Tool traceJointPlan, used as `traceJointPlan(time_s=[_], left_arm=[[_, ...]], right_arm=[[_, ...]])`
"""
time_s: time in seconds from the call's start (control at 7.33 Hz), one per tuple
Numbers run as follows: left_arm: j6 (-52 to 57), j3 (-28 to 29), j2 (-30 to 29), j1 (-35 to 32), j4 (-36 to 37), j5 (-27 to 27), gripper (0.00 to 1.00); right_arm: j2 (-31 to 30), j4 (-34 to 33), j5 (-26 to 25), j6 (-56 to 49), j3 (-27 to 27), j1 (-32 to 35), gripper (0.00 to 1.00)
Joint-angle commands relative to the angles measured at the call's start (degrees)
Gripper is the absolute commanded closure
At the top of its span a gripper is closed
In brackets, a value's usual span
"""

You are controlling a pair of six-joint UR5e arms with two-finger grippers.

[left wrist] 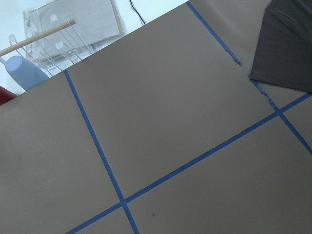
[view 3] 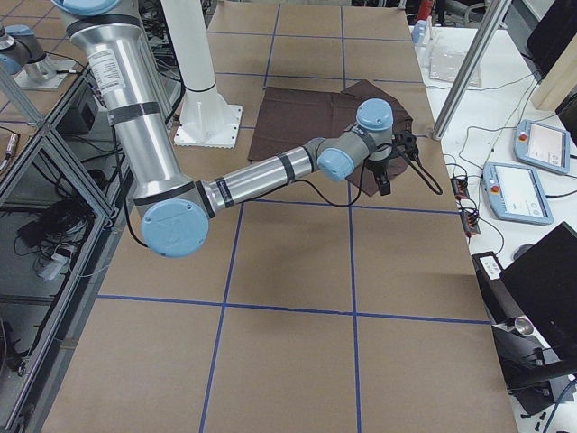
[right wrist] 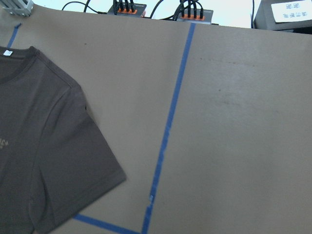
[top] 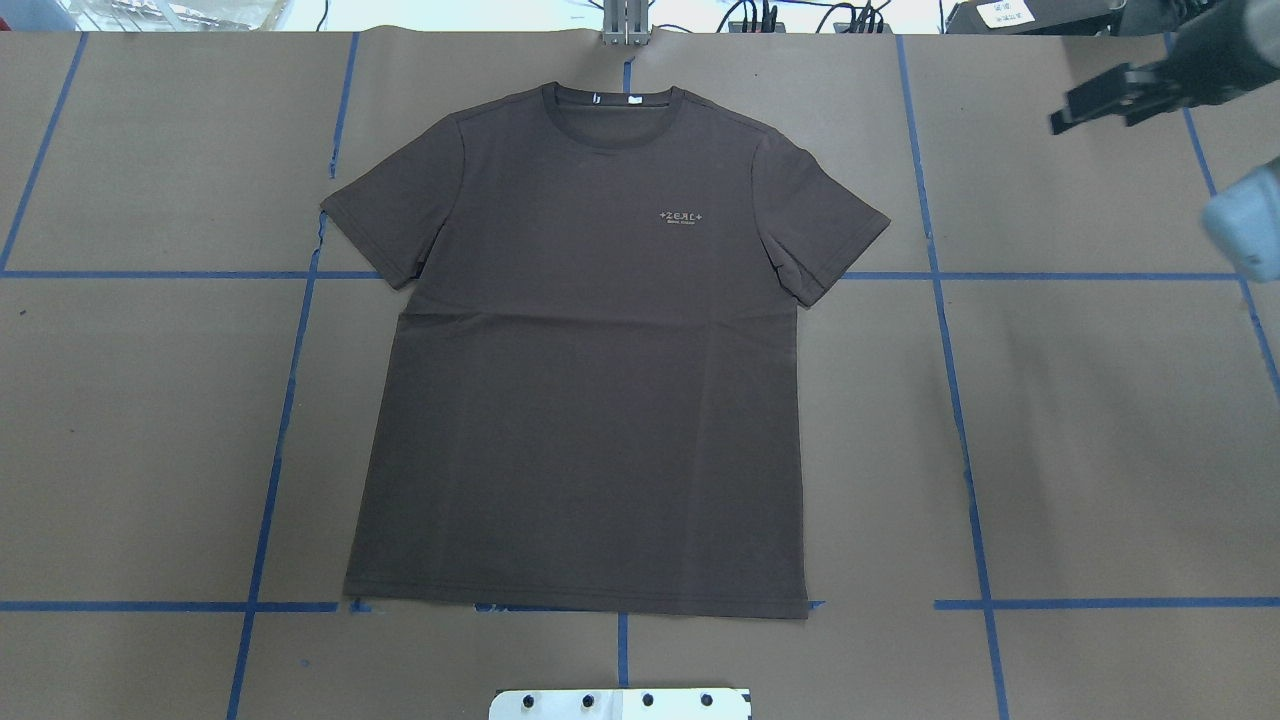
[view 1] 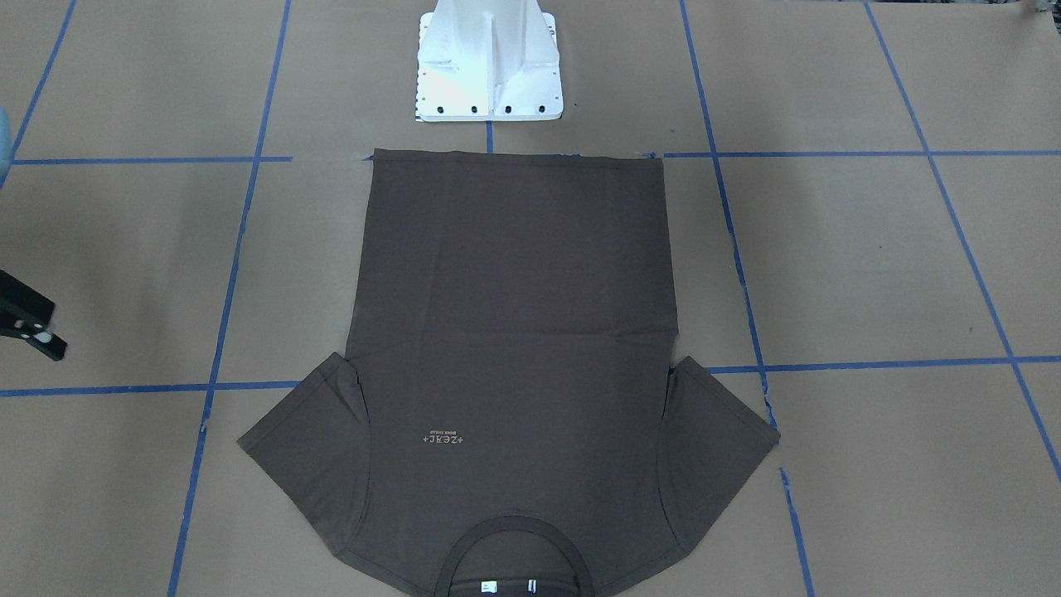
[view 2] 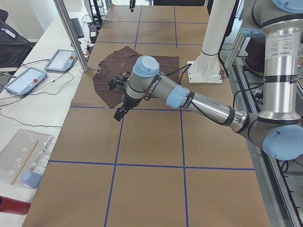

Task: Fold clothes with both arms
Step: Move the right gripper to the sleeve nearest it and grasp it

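The dark grey-brown T-shirt [top: 590,400] is lying flat and logo-side up on the paper-covered table [top: 1100,450], directly in front of the white pedestal base [view 1: 489,66], with its hem [top: 580,598] sitting nearest the base and its collar [top: 612,100] pointing away from it. The right gripper [view 1: 48,330] is hovering well out from the base on the robot's right, apart from the shirt, its two black fingers standing spread with nothing between them. The left gripper [view 2: 119,111] is hanging above the table out from the base on the robot's left, and I cannot tell whether its fingers are parted or closed.
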Motion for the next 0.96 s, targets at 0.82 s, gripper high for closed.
traceJointPlan(time_s=[0.82], left_arm=[[0.09,0.0,-0.09,0.0,-0.1,0.17,0.0]], right_arm=[[7.96,18.02,-21.43,20.29,-18.68,-18.11,0.32]])
